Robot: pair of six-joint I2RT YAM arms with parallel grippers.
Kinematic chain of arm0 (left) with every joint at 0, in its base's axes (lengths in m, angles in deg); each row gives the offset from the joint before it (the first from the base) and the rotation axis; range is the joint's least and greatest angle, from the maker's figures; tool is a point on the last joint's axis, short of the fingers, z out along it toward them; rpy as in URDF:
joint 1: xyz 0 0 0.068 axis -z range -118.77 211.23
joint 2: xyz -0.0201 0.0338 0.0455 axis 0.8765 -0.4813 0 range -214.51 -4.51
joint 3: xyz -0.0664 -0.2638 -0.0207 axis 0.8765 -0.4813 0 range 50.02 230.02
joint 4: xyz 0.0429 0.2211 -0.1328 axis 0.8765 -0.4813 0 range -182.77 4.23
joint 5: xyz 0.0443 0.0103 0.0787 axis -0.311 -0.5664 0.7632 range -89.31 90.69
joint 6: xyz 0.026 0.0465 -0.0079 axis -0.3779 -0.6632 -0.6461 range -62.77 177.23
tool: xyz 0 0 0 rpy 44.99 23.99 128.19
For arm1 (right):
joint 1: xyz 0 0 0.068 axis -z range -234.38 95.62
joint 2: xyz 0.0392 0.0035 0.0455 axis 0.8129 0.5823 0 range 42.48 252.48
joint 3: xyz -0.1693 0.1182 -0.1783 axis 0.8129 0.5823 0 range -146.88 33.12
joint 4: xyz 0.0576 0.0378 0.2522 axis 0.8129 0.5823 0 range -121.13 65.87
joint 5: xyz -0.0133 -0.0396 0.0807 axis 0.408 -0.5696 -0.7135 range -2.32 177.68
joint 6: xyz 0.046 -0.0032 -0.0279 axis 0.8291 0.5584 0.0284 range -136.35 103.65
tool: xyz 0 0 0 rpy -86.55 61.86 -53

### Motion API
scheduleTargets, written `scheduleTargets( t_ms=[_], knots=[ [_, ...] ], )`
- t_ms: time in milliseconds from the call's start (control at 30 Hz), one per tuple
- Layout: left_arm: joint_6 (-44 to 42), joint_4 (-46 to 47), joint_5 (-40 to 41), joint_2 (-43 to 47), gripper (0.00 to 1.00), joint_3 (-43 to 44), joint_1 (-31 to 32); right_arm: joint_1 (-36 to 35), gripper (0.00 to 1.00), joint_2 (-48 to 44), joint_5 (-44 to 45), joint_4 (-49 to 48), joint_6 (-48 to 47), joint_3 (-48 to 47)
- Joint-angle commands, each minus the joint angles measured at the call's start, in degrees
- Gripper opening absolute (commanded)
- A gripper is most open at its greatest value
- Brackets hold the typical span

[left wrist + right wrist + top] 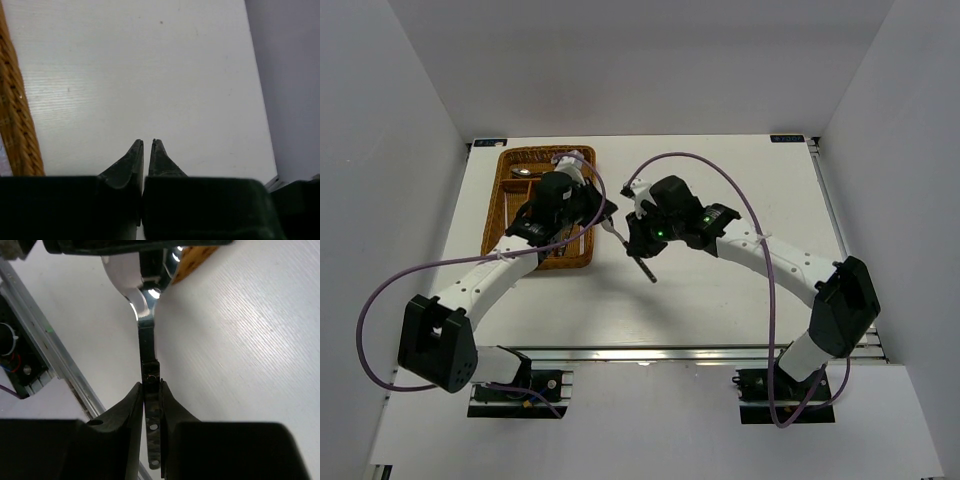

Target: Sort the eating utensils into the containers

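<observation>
My right gripper (636, 243) is shut on the dark riveted handle of a utensil (646, 270) and holds it above the table, right of the wicker tray (505, 195). In the right wrist view the handle (151, 405) sits between the fingertips of that gripper (151, 385). Its metal shaft runs up to a shiny end under the left arm; I cannot tell what kind of head it has. My left gripper (605, 215) hovers by the tray's right edge. In the right wrist view it (148, 142) is shut on the utensil's shiny end. A silver spoon (523, 172) lies in the tray.
More cutlery lies in the tray's near end (560, 250), partly hidden by the left arm. The tray's woven rim shows at the left of the left wrist view (17, 120). Purple cables arc over both arms. The table's metal rail (55, 360) runs close by.
</observation>
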Motion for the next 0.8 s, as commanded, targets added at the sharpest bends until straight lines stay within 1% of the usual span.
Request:
scheduleTargets(
  t_ms=[0,33,200,233,267,300,333,367,433,467,500,533,600,633,667,700,733,767],
  knots=[
    [-0.1,0.4,1.1,0.2,0.04,0.5,0.6,-0.1,0.0,-2.1,4.9,1.1,-0.6,-3.9],
    [-0.1,0.5,1.1,0.4,0.0,0.1,0.6,-0.1,0.0,-1.7,6.0,1.2,-0.4,-4.0],
    [0.1,1.6,3.0,2.1,0.0,-0.5,0.6,0.0,0.0,-1.4,10.5,0.8,0.5,-4.2],
    [0.4,2.4,3.8,2.4,0.0,-0.6,0.6,0.1,0.09,-1.8,11.2,0.7,0.8,-4.1],
    [0.6,2.6,4.8,2.7,0.0,-0.6,0.6,0.3,0.33,-2.0,13.3,0.7,1.8,-4.0],
    [0.3,2.3,6.4,3.0,0.0,-0.2,0.5,0.8,0.73,-2.8,14.8,1.2,2.5,-3.6],
    [-0.1,0.9,8.2,3.1,0.0,0.4,0.1,1.4,0.89,-3.4,16.9,1.6,2.8,-3.2],
    [-0.5,0.0,13.1,3.1,0.0,2.2,-1.3,2.0,0.89,-4.2,18.8,2.1,3.7,-2.7],
    [-1.4,-1.6,16.2,2.4,0.0,4.5,-4.0,5.2,0.89,-7.2,19.3,2.8,4.5,0.1],
    [-1.7,-1.9,18.4,1.8,0.0,6.9,-7.8,7.5,0.89,-8.6,19.4,2.8,4.9,1.2],
    [-2.2,-1.9,19.2,0.9,0.0,8.3,-9.9,8.4,0.89,-11.5,19.4,2.8,5.0,2.5],
    [-2.4,-1.8,19.3,-2.1,0.0,12.0,-14.2,9.4,0.89,-12.9,19.4,2.7,5.2,4.7],
    [-2.7,-1.8,19.0,-6.3,0.0,16.2,-18.4,11.4,0.89,-15.6,19.1,2.5,4.9,6.8],
    [-2.3,-1.4,18.6,-11.2,0.0,18.5,-20.4,11.9,0.89,-18.2,18.6,2.4,4.7,7.6],
    [-1.7,-1.1,17.9,-13.9,0.0,20.8,-23.8,12.1,0.89,-19.2,18.5,2.5,4.3,9.0],
    [-0.4,-0.9,15.7,-16.8,0.0,26.1,-24.7,12.5,0.89,-20.7,18.3,2.8,3.9,9.2],
    [0.3,-1.8,14.6,-20.0,0.0,29.5,-27.5,12.6,0.89,-21.2,18.3,3.3,3.7,9.5],
    [0.7,-2.4,13.6,-26.3,0.0,32.9,-29.7,12.8,0.89,-21.6,18.5,4.2,3.6,9.8]
  ],
)
